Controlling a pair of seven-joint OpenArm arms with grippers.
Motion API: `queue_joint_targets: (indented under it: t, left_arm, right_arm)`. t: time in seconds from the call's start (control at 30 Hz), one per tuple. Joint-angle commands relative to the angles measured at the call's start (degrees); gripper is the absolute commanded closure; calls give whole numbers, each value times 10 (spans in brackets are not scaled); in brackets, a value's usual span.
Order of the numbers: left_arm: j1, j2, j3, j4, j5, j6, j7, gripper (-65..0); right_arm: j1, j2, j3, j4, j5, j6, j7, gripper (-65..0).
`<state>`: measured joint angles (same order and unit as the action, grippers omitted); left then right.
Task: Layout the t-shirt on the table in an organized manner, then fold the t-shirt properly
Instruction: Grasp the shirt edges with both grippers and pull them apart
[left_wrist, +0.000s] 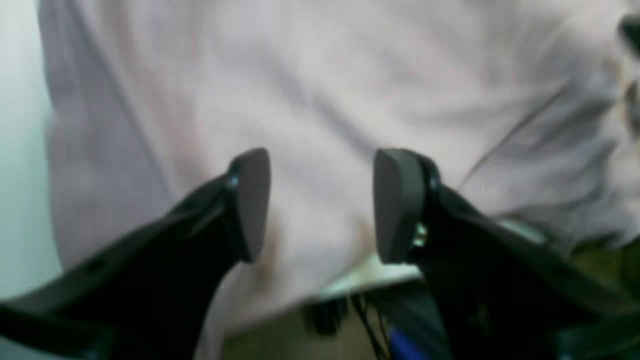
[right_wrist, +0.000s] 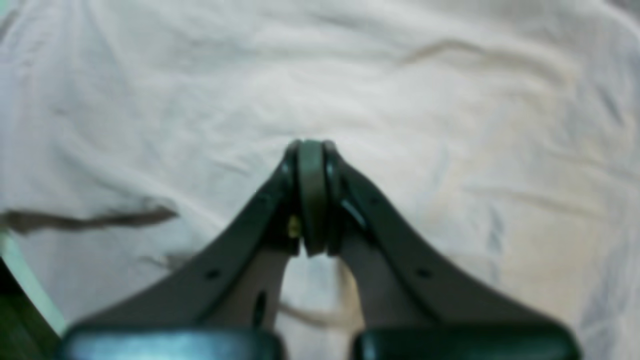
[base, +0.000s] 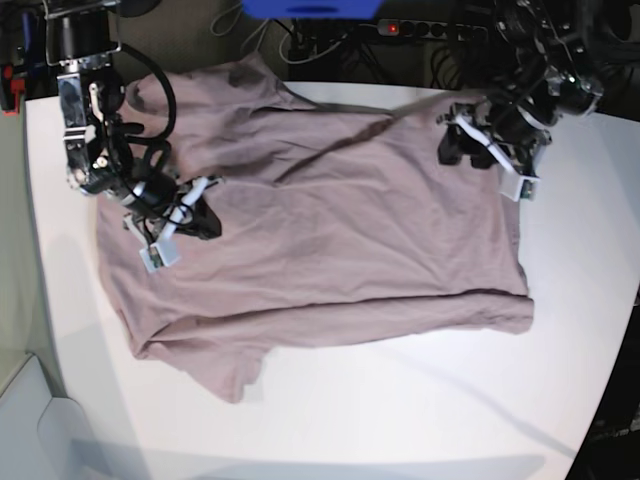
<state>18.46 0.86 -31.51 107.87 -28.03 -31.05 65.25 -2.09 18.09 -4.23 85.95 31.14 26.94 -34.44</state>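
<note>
A: Where is the shirt (base: 320, 230) lying?

B: It is lying spread over the table (base: 420, 400), one sleeve pointing toward the near edge and wrinkles running across the body. It is filling the ground under both claws.

A: What is the left claw (left_wrist: 322, 205) doing?

B: Its jaws are standing apart with nothing between them; the cloth is showing just beyond and below the pads (left_wrist: 252, 200), and the table's far edge is sitting behind them.

A: And the right claw (right_wrist: 312, 195)?

B: It is pressing its pads together. I am seeing no fold pinched between them; the fabric is lying beneath and ahead of the tips.

A: How is the cloth going to behave?

B: I am judging it light, limp and soft. It is likely going to sag and drag along the tabletop, and a shallow pinch may be slipping off or catching only one layer.

A: Where should they be taking hold?

B: At a hem or shoulder seam near each claw, both layers together, keeping the cloth taut between them.
</note>
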Motion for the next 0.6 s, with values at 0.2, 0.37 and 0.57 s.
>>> queue_joint_targets:
  t: [0.2, 0.37, 0.57]
  left_arm:
    - [-41, -28, -19, -93, -11, 3, -12, -195]
    - [-106, -43, -5, -155, 48, 3, -53, -189]
    - [-203, -45, 10, -275, 161, -1, -99, -189]
  right_arm:
    - [-9, 1, 2, 6, 6, 2, 9, 0]
    - [-20, 4, 3, 1, 6, 2, 9, 0]
    - [-40, 14, 5, -2, 6, 2, 9, 0]
